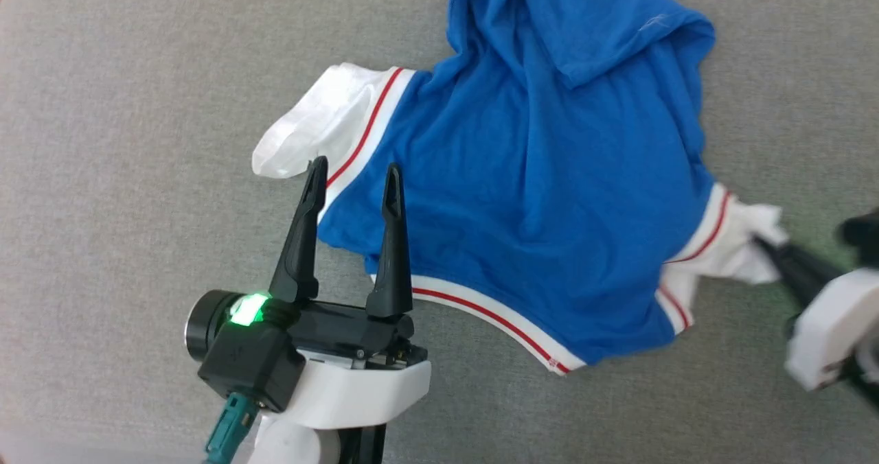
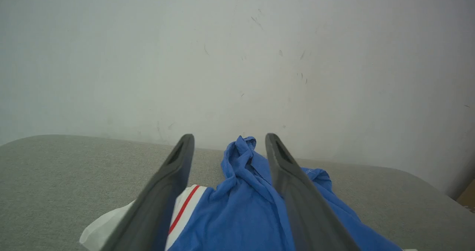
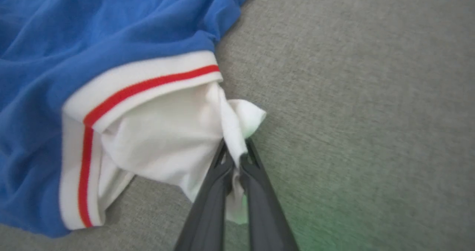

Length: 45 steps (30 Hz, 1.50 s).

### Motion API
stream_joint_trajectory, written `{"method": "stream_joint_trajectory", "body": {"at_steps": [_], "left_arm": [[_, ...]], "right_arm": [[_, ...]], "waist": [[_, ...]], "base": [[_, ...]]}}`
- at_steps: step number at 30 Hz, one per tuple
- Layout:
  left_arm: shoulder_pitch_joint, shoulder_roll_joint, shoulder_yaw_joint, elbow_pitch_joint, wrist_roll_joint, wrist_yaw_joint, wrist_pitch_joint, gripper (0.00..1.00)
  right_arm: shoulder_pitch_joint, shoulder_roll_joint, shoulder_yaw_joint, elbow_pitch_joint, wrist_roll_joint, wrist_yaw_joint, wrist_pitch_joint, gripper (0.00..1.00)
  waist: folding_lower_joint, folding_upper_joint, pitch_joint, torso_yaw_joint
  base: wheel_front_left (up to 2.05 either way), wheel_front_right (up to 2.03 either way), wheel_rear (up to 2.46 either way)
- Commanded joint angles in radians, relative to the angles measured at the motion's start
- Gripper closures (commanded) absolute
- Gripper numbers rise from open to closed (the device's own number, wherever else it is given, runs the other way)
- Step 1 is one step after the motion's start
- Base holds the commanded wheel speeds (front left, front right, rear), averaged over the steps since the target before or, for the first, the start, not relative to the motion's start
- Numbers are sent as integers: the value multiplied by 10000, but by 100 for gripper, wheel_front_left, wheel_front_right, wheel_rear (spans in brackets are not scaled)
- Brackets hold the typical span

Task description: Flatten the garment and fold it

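Grey woven surface [image 1: 123, 141] carries the garment [image 1: 542, 196], a blue jersey lying rumpled and bunched at its far end, so by the look of it nothing is flattened or folded yet. The right gripper [image 3: 235, 161] is pinched tight on a white sleeve [image 3: 163, 132], while the left gripper [image 1: 355, 176] hovers spread wide by the other sleeve [image 1: 309, 134], holding nothing.
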Motion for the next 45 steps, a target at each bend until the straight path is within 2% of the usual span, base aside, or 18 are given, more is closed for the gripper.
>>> {"method": "stream_joint_trajectory", "body": {"at_steps": [1, 10, 15, 16, 17, 21, 24, 27, 31, 34, 38, 41, 45], "left_arm": [[42, -50, -14, 27, -57, -22, -45, 0], [-60, -53, -317, 171, -359, 30, -45, 0], [-150, -54, -507, 365, -588, 45, -45, 0], [-177, -54, -548, 412, -657, 53, -45, 0], [-203, -54, -586, 479, -705, 56, -45, 0], [-304, -54, -634, 729, -699, 33, -45, 0], [-312, -54, -560, 801, -577, 13, -45, 0], [-245, -54, -444, 784, -423, -26, -45, 0], [-106, -54, -276, 690, -325, -42, -45, 0], [48, -54, -102, 630, -282, 38, -45, 0], [202, 122, 180, 971, 376, 258, -45, 0], [128, 500, 362, 1517, 767, 397, 158, 0], [-432, 1170, 442, 2087, 1229, 290, 1910, 0]], "right_arm": [[-129, -77, -198, 75, -11, -25, -59, 100], [-172, -1385, -3108, 91, -418, -25, 310, 100], [-420, -1572, -3551, 731, -1166, -25, 170, 100], [-555, -1461, -3532, 889, -1262, -25, 32, 54], [-699, -1307, -3456, 1062, -1337, -25, -125, 0], [-1153, -648, -3082, 1484, -1403, -25, -967, 0], [-1286, -157, -3236, 1227, -1307, -25, -1809, 0], [-1087, 479, -3595, 449, -1337, -25, -2718, 0], [-179, 1768, -3942, -924, -1496, -25, -3680, 0], [706, 2759, -4003, -1715, -1693, -25, -4078, 0], [1605, 3849, -3890, -2325, -1927, -25, -4326, 0], [1852, 4172, -3677, -2581, -2045, -25, -4332, 0], [1840, 4239, -3423, -2709, -2138, -25, -4228, 0]], "waist": [[0, -1, -72, -80], [0, -1, -61, -145], [0, -1, 33, -126], [0, -1, 47, -137], [0, -1, 51, -158], [0, -1, -14, -283], [0, -1, -114, -428], [0, -1, -226, -595], [0, -1, -356, -789], [0, -1, -421, -928], [0, -1, -427, -1158], [0, -1, -395, -1331], [0, -1, -324, -1454]], "base": [[0, 0, 0], [0, 0, 0], [0, 0, 0], [0, 0, 0], [0, 0, 0], [0, 0, 0], [0, 0, 0], [0, 0, 0], [0, 0, 0], [0, 0, 0], [0, 0, 0], [0, 0, 0], [0, 0, 0]]}}
